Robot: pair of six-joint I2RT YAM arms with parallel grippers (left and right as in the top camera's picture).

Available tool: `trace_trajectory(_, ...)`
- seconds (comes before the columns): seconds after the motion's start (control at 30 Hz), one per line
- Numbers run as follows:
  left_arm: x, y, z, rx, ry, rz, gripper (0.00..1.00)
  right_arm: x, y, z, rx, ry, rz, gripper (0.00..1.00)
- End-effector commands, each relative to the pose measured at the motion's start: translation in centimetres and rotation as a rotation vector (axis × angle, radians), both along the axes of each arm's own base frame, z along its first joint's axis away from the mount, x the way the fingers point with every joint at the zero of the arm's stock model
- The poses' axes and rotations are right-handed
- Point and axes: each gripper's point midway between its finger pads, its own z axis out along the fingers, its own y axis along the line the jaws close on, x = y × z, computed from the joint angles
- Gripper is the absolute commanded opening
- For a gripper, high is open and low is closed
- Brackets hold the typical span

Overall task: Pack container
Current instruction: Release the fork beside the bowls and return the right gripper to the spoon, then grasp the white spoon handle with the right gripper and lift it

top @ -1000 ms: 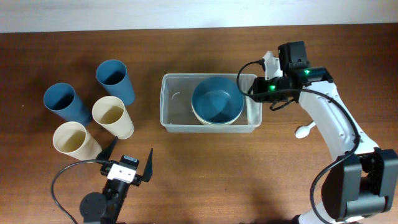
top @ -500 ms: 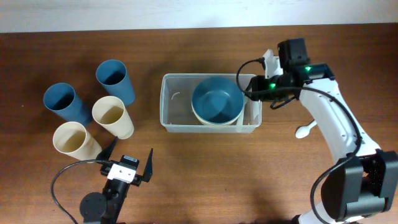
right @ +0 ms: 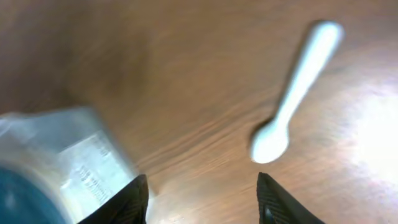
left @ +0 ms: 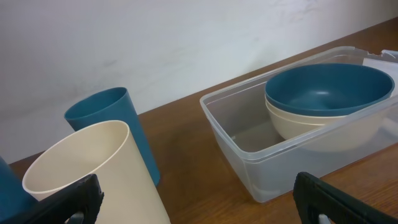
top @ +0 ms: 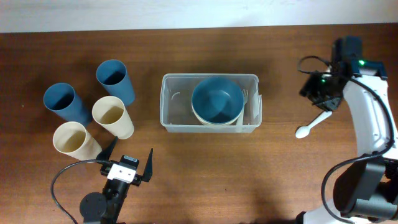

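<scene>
Right pincer (right: 202, 198) away from clear container (top: 175, 103)

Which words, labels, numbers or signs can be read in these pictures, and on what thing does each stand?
No text can be read.
Container: faint marks, perhaps print, in the right wrist view; too blurred to read.
Cups and bowls: no marks seen.

The desk (top: 298, 180) is brown wood, its grain showing under a soft sheen. The container (top: 168, 102) is smooth, clear plastic, faintly cloudy. The blue bowl (top: 216, 99), the cream bowl (left: 311, 127) and the cups (top: 113, 117) look matt. The spoon (top: 309, 126) is smooth white plastic. My right hand (right: 200, 199) is matt black.
</scene>
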Motion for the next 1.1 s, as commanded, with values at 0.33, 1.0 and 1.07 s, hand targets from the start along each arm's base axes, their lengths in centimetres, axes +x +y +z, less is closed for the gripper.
trace_trajectory(0.33,0.0,0.2,-0.2,0.009,-0.002,0.012,1.00,-4.3,-2.8,-8.4,-0.009,0.142,-0.194,0.50)
trace_trajectory(1.0,0.0,0.2,-0.2,0.009,-0.002,0.012,1.00,-4.0,-6.2,-10.6,-0.112,0.068,-0.297,0.49)
trace_trajectory(1.07,0.0,0.2,-0.2,0.009,-0.002,0.012,1.00,-3.6,-6.9,-10.4,-0.148,0.045,-0.307,0.49)
